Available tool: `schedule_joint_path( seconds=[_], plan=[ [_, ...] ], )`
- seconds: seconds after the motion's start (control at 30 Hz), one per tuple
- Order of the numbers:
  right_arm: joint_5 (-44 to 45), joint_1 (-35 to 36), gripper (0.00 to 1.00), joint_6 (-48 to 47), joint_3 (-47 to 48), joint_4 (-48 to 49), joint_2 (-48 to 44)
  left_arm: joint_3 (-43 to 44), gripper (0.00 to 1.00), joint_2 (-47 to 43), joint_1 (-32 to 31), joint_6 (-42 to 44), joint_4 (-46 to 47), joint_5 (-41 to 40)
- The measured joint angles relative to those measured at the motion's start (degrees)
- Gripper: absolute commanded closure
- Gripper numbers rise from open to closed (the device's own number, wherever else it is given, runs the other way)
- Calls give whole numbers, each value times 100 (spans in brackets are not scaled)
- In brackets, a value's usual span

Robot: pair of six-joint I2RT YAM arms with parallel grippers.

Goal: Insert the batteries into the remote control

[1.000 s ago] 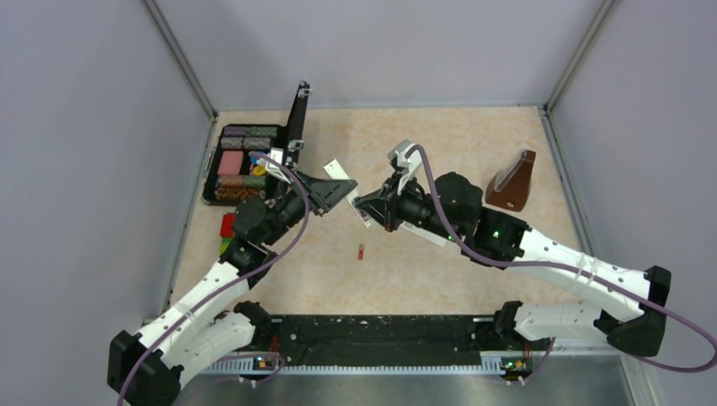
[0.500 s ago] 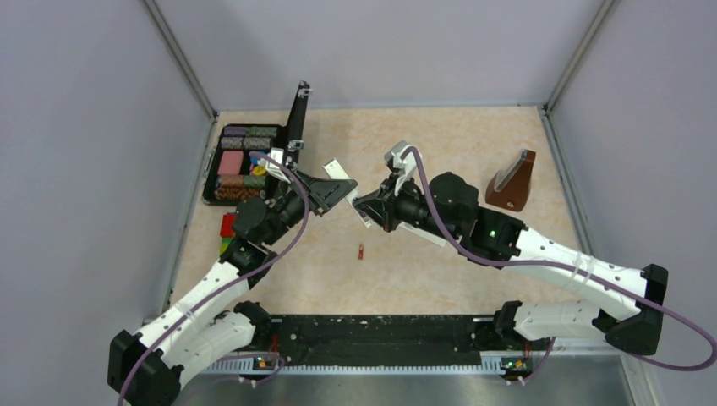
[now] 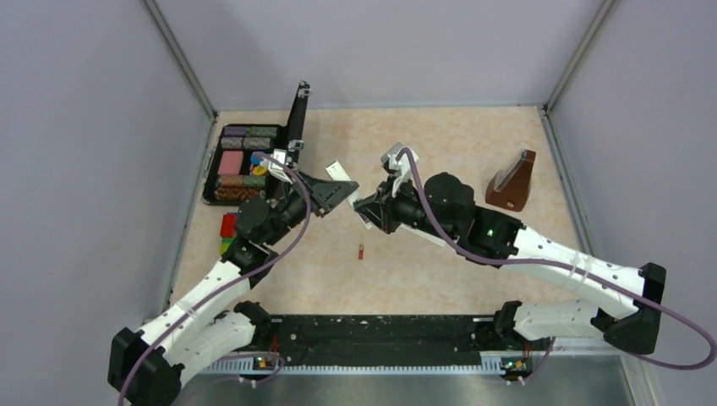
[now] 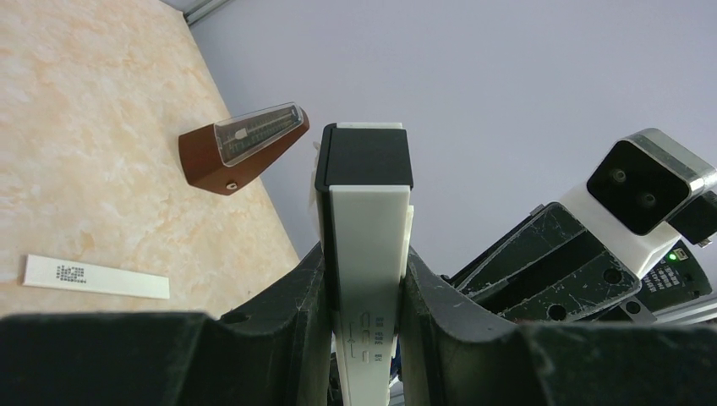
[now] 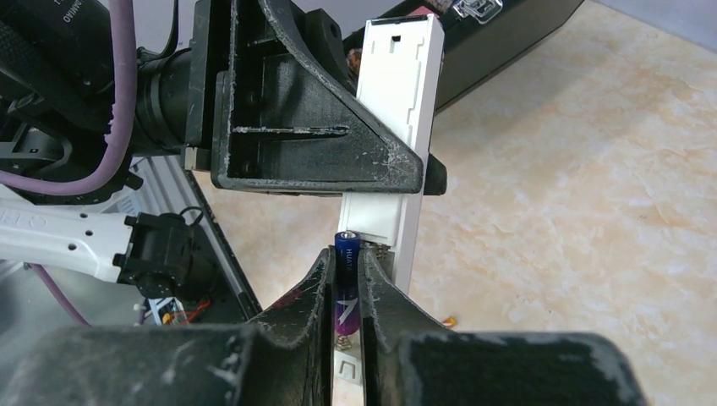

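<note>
1. Remote (image 4: 365,211): held clear of the table (image 3: 440,144) in my left gripper (image 4: 365,271), with its dark end pointing away from the fingers and its open back facing my right gripper (image 5: 346,271).
2. Left gripper: pressed together on the remote's front and back faces.
3. Right gripper: pinching the purple battery (image 5: 347,309) lengthwise, one finger on each side.
4. Purple battery: upright at the remote's open back, near the end opposite the dark section. I cannot confirm contact.
5. Red battery (image 3: 361,251): lying on the table on the near side of the remote, apart from both grippers.
6. White strip (image 4: 95,277): flat on the table, just to the right of the remote.
7. Metronome (image 4: 241,148): standing well to the right of the remote.
8. Case (image 3: 245,161): well to the left of the remote, lid up.
</note>
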Motion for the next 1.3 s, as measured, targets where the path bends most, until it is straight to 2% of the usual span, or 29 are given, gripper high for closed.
schedule_joint_path(
  seconds=[0.47, 0.57, 0.63, 0.73, 0.93, 1.13, 1.3],
  plan=[
    [66, 22, 70, 151, 286, -492, 129, -50, 100, -9, 4, 2, 2, -81],
    [70, 31, 57, 164, 422, -595, 131, -50, 100, -9, 4, 4, 2, -72],
    [79, 31, 43, 203, 514, -610, 129, -50, 100, -9, 4, 4, 4, -74],
    [101, 31, 36, 260, 592, -632, 98, -50, 100, -9, 4, 9, 4, -74],
    [608, 33, 3, 496, 597, -837, -267, -50, 100, -9, 4, 55, 7, -76],
    [1235, 33, 1, 1598, 638, -1333, -745, -79, 100, -81, 4, 122, 195, -170],
    [1106, 31, 1, 3034, 599, -1504, -584, -146, 100, -116, 4, 138, 509, -214]
  ],
)
